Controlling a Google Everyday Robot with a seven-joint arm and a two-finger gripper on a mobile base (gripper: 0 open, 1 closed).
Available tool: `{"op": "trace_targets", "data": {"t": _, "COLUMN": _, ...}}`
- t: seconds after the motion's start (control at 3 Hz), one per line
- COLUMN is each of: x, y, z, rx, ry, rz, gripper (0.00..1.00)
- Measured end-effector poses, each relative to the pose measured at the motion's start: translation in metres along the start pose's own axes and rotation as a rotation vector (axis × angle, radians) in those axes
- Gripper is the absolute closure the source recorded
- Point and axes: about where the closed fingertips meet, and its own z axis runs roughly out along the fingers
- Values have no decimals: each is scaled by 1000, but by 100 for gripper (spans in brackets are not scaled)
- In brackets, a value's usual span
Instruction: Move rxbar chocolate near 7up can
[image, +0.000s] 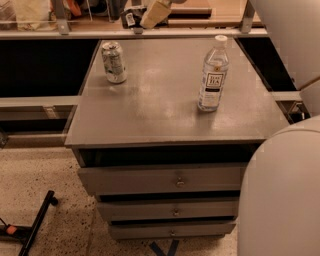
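Gripper (151, 14) hangs just beyond the 7up can (114, 62), a touch toward the bottle side, over the far edge of the table (160, 112). The rxbar chocolate (131, 19) is held in it, on the can's side. Gripped or not? Gripped. Best play, I'd say: lower gently onto bare top just beside the can without nudging it. The water bottle (213, 74) stands well apart from the can.
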Motion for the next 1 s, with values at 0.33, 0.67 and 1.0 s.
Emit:
{"op": "trace_targets", "data": {"t": 0.33, "x": -5, "y": 7, "z": 30, "rx": -9, "ry": 13, "rz": 12, "gripper": 100}}
{"op": "trace_targets", "data": {"t": 0.67, "x": -12, "y": 21, "z": 54, "rx": -36, "ry": 23, "rz": 2, "gripper": 100}}
{"op": "trace_targets", "data": {"t": 1.0, "x": -5, "y": 30, "z": 70, "rx": -51, "ry": 47, "rz": 35, "gripper": 100}}
